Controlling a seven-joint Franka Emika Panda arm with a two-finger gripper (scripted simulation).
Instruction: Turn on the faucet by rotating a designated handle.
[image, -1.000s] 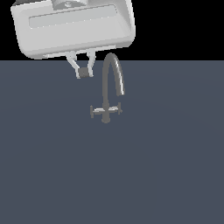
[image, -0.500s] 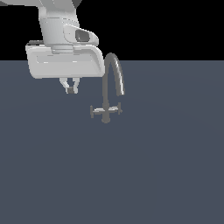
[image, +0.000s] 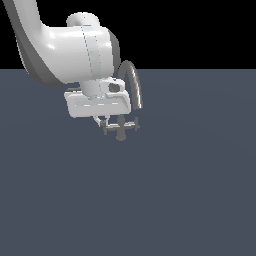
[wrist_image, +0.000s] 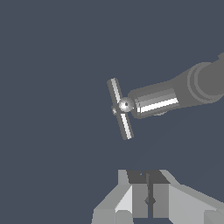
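The white arm (image: 75, 50) bends down from the frame's upper left, its gripper (image: 101, 121) pressed together and empty just beside the handle (image: 111, 128) of the faucet (image: 131, 95) near centre.

Your exterior view faces the faucet (image: 125, 107) side-on from mid-distance — your wrist view looks straight down on it, closer.

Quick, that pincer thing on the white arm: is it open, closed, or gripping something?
Tool: closed, its two fingers pressed together with nothing between them. It sits apart from the small grey metal faucet and its short grey bar handle.
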